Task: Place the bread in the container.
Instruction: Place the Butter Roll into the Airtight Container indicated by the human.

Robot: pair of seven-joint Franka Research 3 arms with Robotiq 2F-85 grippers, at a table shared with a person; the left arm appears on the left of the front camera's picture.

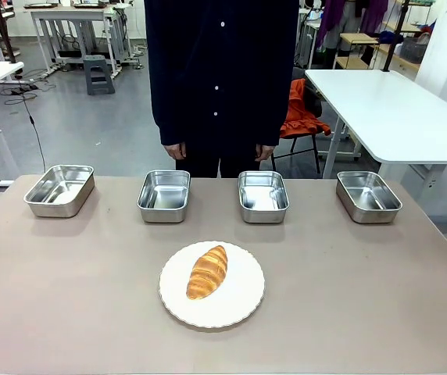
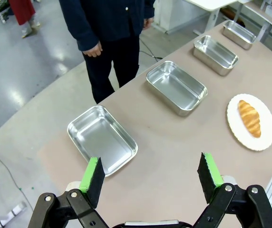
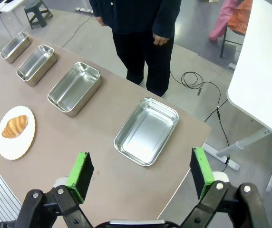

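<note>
Golden-brown bread (image 1: 207, 271) lies on a round white plate (image 1: 243, 301) at the middle of the bench (image 1: 67, 312), on my near side. Beyond it, four empty steel containers (image 1: 164, 195) stand in a row, apart from one another. My left tool (image 2: 150, 164) and right tool (image 3: 140, 159) hang high over the bench's ends, both spread wide and gripping nothing. A person (image 1: 219, 70) stands at the far edge.

Bright even light, soft shadows, sharp focus, wide-angle edge bending
</note>
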